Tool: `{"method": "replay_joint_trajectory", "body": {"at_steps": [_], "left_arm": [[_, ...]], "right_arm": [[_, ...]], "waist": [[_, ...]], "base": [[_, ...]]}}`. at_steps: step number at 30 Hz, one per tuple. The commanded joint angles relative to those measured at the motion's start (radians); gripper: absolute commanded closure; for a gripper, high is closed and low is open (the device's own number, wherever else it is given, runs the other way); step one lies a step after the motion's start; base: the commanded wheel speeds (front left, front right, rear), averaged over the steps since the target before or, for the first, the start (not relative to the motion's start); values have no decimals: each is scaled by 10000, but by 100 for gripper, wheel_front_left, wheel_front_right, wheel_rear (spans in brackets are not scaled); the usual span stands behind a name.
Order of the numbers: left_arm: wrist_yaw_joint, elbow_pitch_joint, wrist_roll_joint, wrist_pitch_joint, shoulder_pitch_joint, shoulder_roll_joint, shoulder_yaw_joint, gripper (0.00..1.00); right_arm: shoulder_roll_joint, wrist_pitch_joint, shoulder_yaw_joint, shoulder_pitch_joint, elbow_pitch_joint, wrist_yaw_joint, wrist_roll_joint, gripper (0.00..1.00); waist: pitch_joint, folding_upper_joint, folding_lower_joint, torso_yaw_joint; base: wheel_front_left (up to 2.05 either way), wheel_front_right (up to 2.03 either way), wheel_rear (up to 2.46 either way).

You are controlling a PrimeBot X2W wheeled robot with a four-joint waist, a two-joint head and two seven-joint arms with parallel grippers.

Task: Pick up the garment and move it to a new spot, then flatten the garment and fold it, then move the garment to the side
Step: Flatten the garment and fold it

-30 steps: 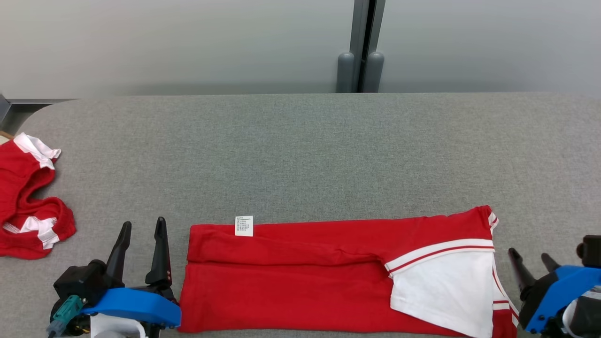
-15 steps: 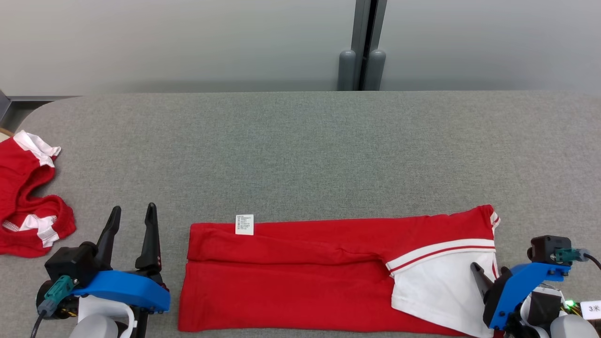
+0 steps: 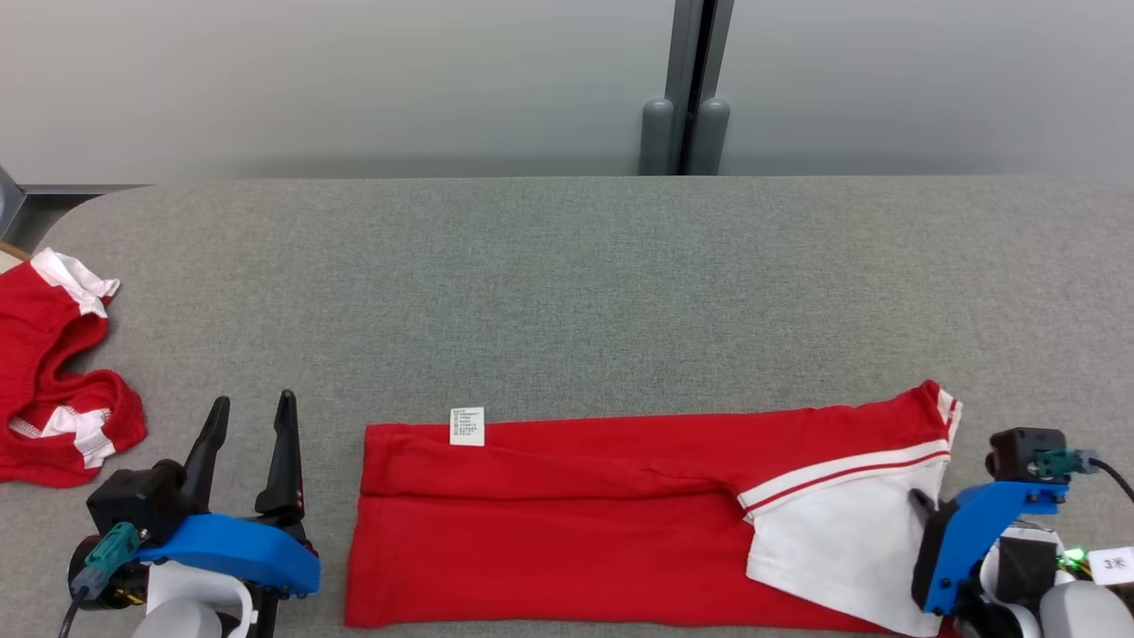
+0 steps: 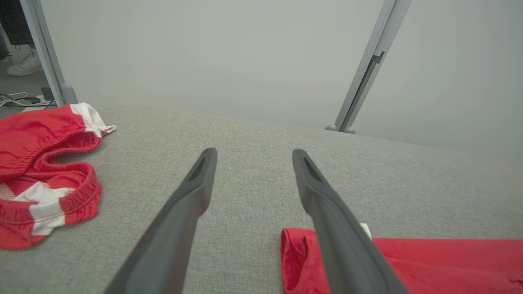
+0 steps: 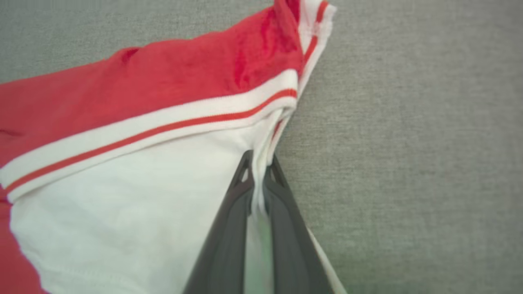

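Your right gripper (image 5: pixel 258 161) is pinched almost closed on the white edge of the garment (image 3: pixel 576 523), with cloth caught between the fingers. In head view its tips sit mostly behind the blue bracket (image 3: pixel 979 527), so contact is hard to read there. Your left gripper (image 3: pixel 251 408) is spread wide and holds nothing, just beside the garment's left end. The garment lies folded lengthwise at the table (image 3: pixel 567 283) near edge, its bottom edge mostly in view. Far left is a bunched red heap (image 3: pixel 53 381), possibly shorts.
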Motion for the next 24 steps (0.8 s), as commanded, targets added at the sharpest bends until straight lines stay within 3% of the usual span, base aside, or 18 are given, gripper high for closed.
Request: {"method": "replay_joint_trajectory", "body": {"at_steps": [1, 15, 19, 24], "left_arm": [[59, -52, -8, -6, 107, 50, 24, 0], [217, -416, -211, -18, 564, 140, 86, 0], [228, -468, -173, 11, 579, 216, 45, 0], [282, -640, -118, 50, 623, 345, 30, 0]], "right_arm": [[-38, 78, -250, 171, -316, 0, -199, 100], [-699, 1166, -2704, 692, -3163, 2, -1159, 100], [-401, 1499, -2412, 879, -3630, 3, -1027, 100], [-120, 1682, -1042, 1267, -4074, 3, -633, 100]], "waist": [[-32, -1, -1, -68], [-74, -1, -1, -291], [-156, -1, -1, -224], [-203, -1, -1, -157]], "base": [[0, 0, 0], [0, 0, 0], [0, 0, 0], [0, 0, 0]]}}
